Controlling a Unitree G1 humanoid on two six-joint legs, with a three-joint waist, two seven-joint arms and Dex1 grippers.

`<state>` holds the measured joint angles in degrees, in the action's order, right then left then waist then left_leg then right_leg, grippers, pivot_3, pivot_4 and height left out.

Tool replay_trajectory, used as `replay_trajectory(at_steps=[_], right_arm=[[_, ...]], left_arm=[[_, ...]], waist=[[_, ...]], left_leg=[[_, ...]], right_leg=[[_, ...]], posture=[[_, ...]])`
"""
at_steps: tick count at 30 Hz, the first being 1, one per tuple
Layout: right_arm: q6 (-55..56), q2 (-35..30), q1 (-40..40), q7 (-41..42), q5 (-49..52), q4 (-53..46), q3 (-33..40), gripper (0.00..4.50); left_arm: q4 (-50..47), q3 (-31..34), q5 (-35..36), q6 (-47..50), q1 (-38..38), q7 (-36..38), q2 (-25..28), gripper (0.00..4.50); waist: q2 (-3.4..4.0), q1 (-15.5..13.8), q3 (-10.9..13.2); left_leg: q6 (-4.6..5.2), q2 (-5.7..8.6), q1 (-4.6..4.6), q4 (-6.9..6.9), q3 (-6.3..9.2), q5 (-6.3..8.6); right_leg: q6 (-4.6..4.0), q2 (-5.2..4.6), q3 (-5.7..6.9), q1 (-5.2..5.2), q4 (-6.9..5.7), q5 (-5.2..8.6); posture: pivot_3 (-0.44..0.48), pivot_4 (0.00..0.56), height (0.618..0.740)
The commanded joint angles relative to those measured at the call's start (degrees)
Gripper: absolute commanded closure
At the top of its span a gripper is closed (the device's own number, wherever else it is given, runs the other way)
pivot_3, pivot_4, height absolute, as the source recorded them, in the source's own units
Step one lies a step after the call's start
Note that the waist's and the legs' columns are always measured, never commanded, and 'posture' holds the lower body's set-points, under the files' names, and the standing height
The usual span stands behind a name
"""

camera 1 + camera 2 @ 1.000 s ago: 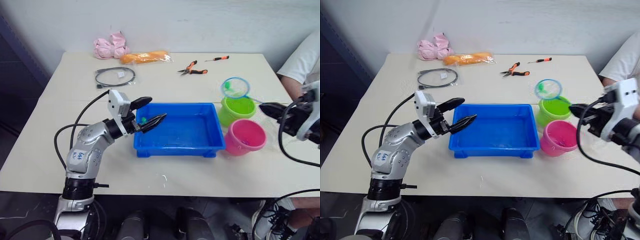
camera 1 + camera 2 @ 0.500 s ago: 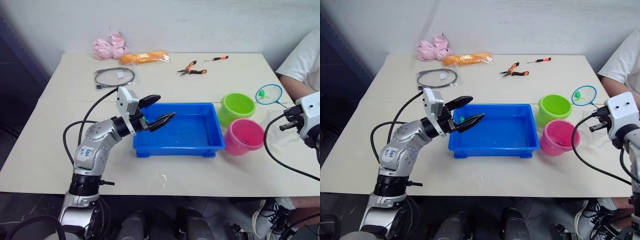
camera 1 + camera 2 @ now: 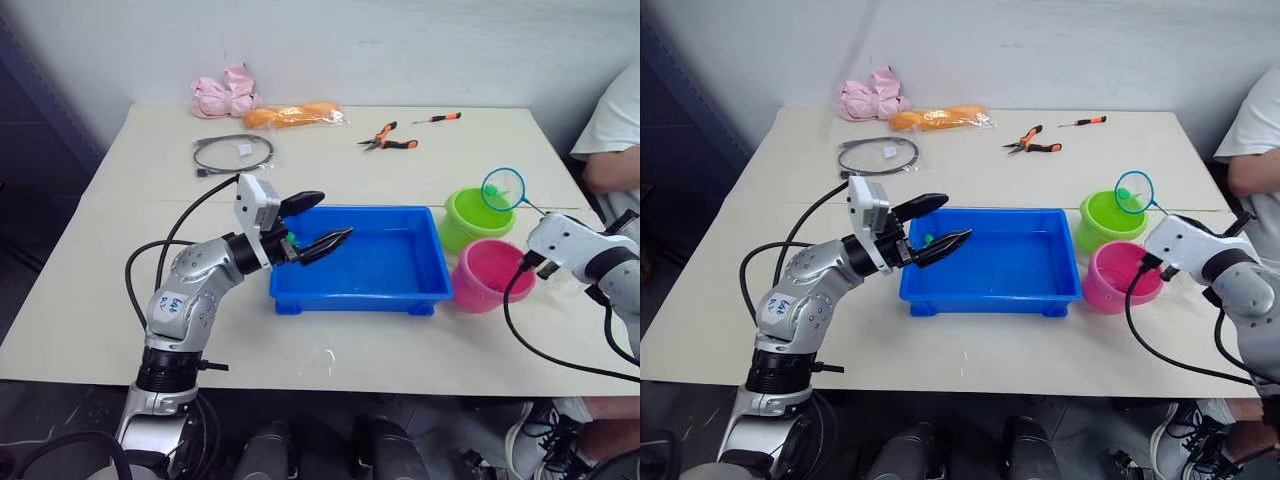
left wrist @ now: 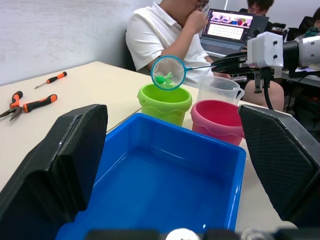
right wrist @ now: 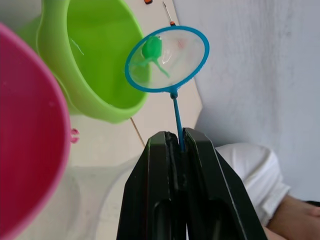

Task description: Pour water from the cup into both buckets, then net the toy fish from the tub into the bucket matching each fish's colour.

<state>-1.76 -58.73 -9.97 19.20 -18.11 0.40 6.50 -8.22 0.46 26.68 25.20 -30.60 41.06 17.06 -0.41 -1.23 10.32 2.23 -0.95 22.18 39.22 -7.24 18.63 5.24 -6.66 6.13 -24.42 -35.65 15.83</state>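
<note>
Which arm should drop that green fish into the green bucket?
Right. Its claw is shut on the net holding the green fish beside the green bucket.

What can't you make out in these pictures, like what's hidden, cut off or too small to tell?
- Pink bucket contents: too small in the eye views; in the left wrist view its rim hides the inside.
- Clear cup: the pink bucket covers its lower part in the left wrist view.
- Blue tub: the left gripper blocks its far-left corner in the eye views, so any fish left there can't be counted.
- Person: cut off by the right edge in the eye views.
</note>
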Motion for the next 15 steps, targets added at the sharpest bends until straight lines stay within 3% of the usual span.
replay_trajectory(at_steps=[1,7,15], right_arm=[[7.66,-2.45,1.28,-7.0,-7.37,1.34,0.6,4.5],[12.09,-1.25,1.11,-12.1,-12.65,1.9,0.37,4.5],[7.94,-0.48,2.68,-7.88,-13.85,0.01,1.05,4.5]], left_arm=[[-1.98,-0.07,0.29,-0.41,-0.6,-0.12,0.54,0.04],[-1.53,-0.55,0.13,-1.21,-0.26,0.68,0.8,0.04],[0.34,-1.02,-0.2,-2.8,-0.34,1.82,0.65,0.04]], waist=[[0.0,0.01,0.0],[0.0,0.11,0.0],[0.0,0.0,0.0]], left_leg=[[-0.01,0.0,-0.01,0.0,0.0,0.0],[-0.04,-0.02,-0.01,0.0,0.0,-0.02],[-0.05,-0.03,-0.01,0.0,0.0,-0.03]], right_leg=[[0.0,0.0,-0.01,0.0,0.0,0.0],[-0.01,0.02,-0.06,0.0,0.02,0.0],[-0.01,0.03,-0.06,0.0,0.02,0.0]], posture=[[0.0,0.15,0.74],[0.0,0.15,0.74],[0.0,0.15,0.74]])
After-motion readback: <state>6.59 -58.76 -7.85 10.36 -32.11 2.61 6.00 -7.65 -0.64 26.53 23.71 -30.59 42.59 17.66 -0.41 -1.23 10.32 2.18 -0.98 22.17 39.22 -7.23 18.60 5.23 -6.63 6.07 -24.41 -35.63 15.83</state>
